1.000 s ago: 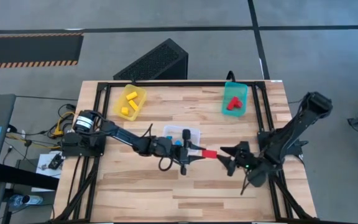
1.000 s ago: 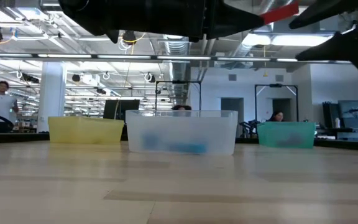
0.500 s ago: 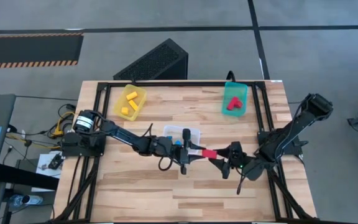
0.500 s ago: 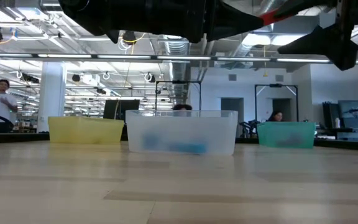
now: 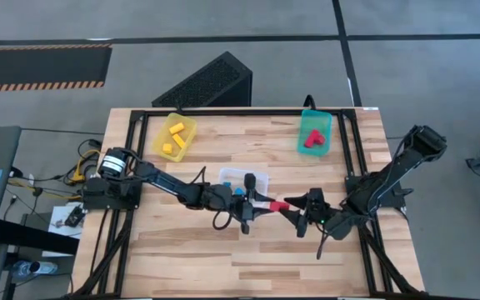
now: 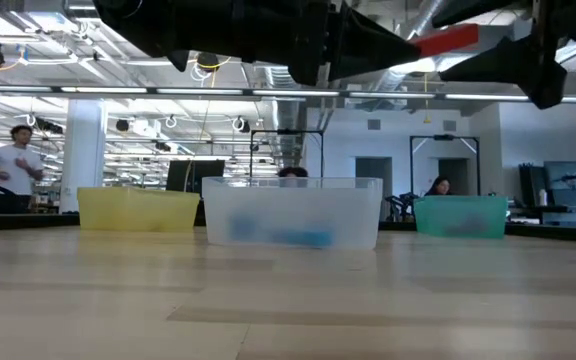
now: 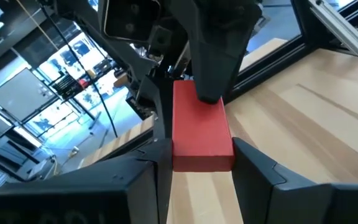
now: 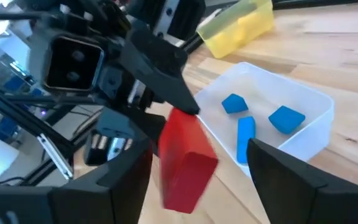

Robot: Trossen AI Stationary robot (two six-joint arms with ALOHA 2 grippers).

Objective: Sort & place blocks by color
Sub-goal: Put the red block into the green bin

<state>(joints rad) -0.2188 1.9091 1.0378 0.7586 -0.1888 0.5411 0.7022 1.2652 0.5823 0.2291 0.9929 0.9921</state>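
A red bar block point(image 5: 278, 205) is held in the air over the table's middle, just nearer than the clear bin point(image 5: 244, 181). My left gripper point(image 5: 265, 203) is shut on it. My right gripper point(image 5: 292, 212) is open and faces the left one. Its fingers stand on either side of the bar's free end point(image 8: 188, 168). The bar also shows high up in the low view point(image 6: 448, 40). Blue blocks point(image 8: 284, 118) lie in the clear bin, yellow blocks in the yellow bin point(image 5: 173, 137), and red blocks in the teal bin point(image 5: 314, 132). My left gripper pinches the red bar's end point(image 7: 199, 160) between its two fingers, by the bar's two long sides. The fingers come level from the table's left and lie along the bar. The bar sticks out level toward the table's right, clear of the table. My right gripper has one finger point(image 7: 213, 68) over the bar's far end; I cannot tell whether it touches the bar.
The three bins stand along the far half of the table: yellow at the left, clear in the middle, teal at the right. The near half of the wooden tabletop point(image 5: 248, 258) is bare. People show in the room behind, in the low view.
My right gripper has moved toward the table's left, up to the red bar, and its open fingers now stand around the bar's free end. My left gripper has kept the bar nearly still in the air.
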